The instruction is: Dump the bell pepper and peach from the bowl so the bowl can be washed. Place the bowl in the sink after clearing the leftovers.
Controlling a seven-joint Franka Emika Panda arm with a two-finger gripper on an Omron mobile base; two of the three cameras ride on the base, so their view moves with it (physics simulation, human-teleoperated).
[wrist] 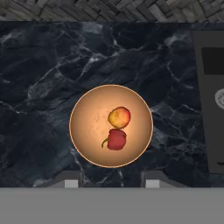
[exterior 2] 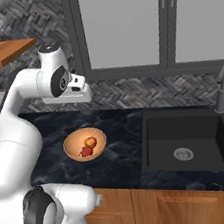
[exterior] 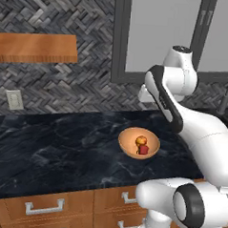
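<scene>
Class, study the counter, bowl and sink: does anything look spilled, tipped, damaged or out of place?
Nothing stands out. The bowl sits upright on the counter, holding the peach and bell pepper. No spill shows, and the sink looks intact.

Bowl [wrist: 111, 126]: round, smooth orange-tan, upright on a black marbled counter [wrist: 39, 87], well in from the counter's back edge. Peach [wrist: 119, 117]: small orange-yellow ball with a reddish blush, lying near the bowl's middle. Bell pepper [wrist: 116, 139]: small dark-red chunk, touching the peach. Sink [wrist: 210, 100]: black recess at the counter's right end, apart from the bowl, part of a silvery drain [wrist: 220, 98] showing. Gripper [wrist: 111, 180]: two fingertips, parted, well above the bowl, holding nothing.
</scene>
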